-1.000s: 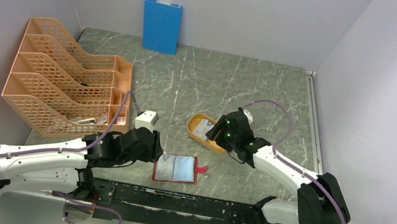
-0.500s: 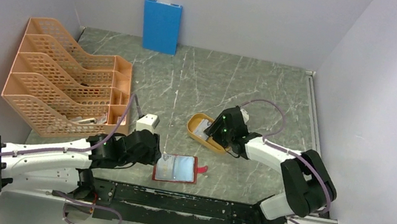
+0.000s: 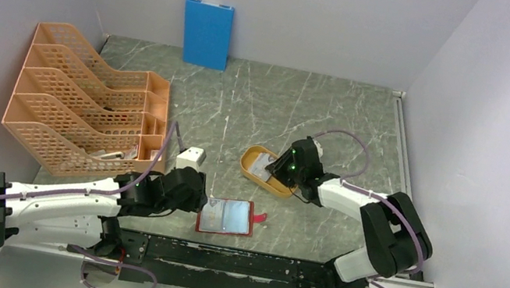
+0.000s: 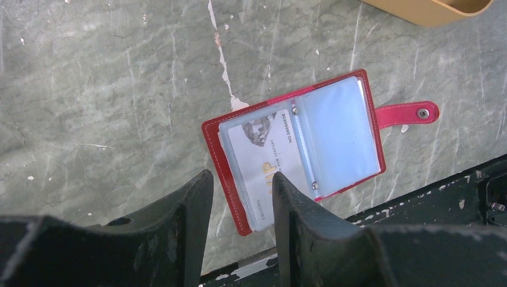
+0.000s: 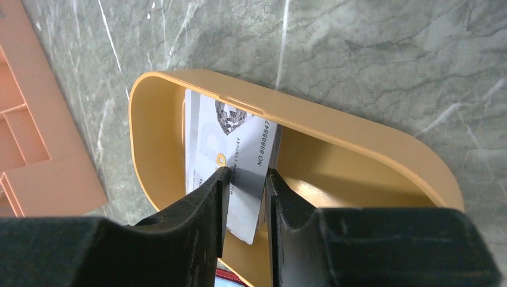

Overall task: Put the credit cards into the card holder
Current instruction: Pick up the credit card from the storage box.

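Note:
The card holder (image 3: 225, 216) is a dark-red wallet lying open near the table's front edge, its snap tab to the right. In the left wrist view the wallet (image 4: 335, 128) shows a white card (image 4: 263, 158) in its left clear pocket. My left gripper (image 4: 239, 186) is open, just above the wallet's left edge; it also shows in the top view (image 3: 199, 197). A pale credit card (image 5: 230, 137) leans inside the yellow-orange tray (image 5: 353, 128). My right gripper (image 5: 245, 179) is narrowly open, its fingers astride that card's right part, low in the tray (image 3: 254, 169).
An orange mesh file rack (image 3: 83, 110) stands at the left. A blue board (image 3: 206, 32) leans upright on the back wall. White walls close in both sides. A black rail (image 3: 246, 265) runs along the front edge just below the wallet.
The right arm's elbow has folded in toward the tray, and its gripper has stayed at the tray, shifting slightly. The left arm and the wallet have hardly moved.

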### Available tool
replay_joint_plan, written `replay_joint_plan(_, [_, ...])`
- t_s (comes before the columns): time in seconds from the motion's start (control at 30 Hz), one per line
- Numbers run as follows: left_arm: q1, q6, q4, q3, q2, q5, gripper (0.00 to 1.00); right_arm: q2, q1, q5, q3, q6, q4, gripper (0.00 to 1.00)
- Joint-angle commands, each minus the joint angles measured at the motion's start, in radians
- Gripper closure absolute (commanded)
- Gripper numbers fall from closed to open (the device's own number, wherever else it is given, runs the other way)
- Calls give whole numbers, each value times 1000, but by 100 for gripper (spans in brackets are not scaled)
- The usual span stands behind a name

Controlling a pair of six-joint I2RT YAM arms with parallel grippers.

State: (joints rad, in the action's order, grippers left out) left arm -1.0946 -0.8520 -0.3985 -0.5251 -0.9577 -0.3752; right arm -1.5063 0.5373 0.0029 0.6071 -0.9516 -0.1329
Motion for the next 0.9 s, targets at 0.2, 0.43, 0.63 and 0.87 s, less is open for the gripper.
replay_joint_plan(0.2, [6,-4,40,-9,-19,12,54,44,-36,-27,-67,7,-11,69])
replay_joint_plan(0.43, [6,-4,35,-9,-18,8,54,68,-49,-39,-89,2,-22,70])
replay_joint_plan(0.63, [6,-4,37,-7,-18,7,54,91,-53,-47,-102,-7,-29,75])
replay_joint_plan(0.87, [6,-2,41,-9,-24,4,54,117,-54,-58,-98,-10,-15,84])
